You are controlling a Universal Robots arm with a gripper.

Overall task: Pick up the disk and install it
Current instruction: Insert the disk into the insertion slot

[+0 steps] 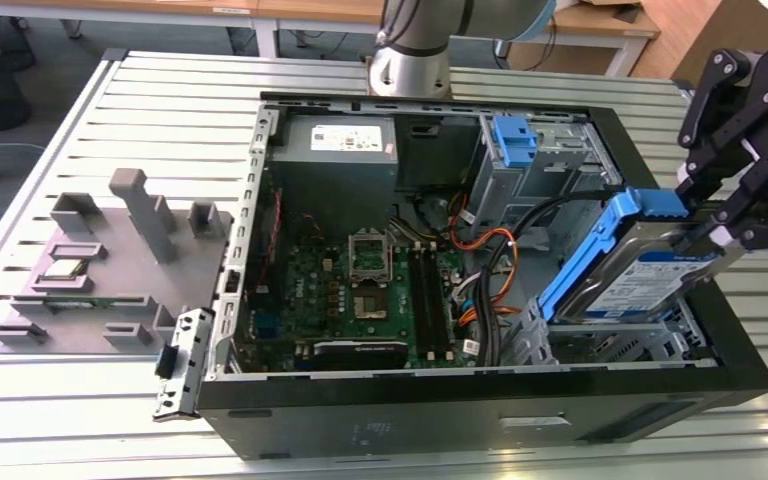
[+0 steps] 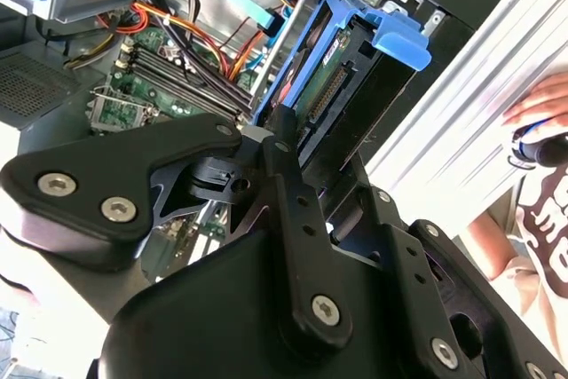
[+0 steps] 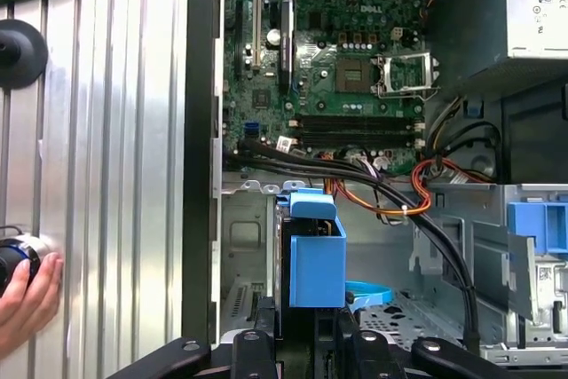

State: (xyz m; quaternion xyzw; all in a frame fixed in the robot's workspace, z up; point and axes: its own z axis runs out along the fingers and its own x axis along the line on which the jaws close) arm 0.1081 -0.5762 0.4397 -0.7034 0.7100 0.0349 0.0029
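Slotted metal table (image 1: 37,180), bearing all items. At the exterior view's left: grey fixture plate (image 1: 104,270) with upright posts, well apart from the task's thing. Centre: open black computer case (image 1: 491,425), lying on its side. Inside it, at the far left, grey power-supply box (image 1: 337,140) with a white label. Nearer than that, green motherboard (image 1: 357,290), lying flat. At the far right of the case, light-blue bracket (image 1: 511,135), without a drive. Black and orange cables (image 1: 491,250) run between the motherboard and the drive cage (image 1: 624,340) in the near right corner. At the exterior view's right: disk (image 1: 638,275), seen in both wrist views (image 2: 342,86) (image 3: 317,259), standing on edge and tilted over the drive cage. Its long axis slants, lower end toward the cage, upper end with the blue tab raised to the right; the labelled face is turned near. Whether it touches the cage cannot be told. Gripper (image 1: 720,222), black, fingers (image 2: 284,157) pinching the disk at its raised end. A person's hand (image 3: 27,295) holds a dark object, seen in both wrist views.
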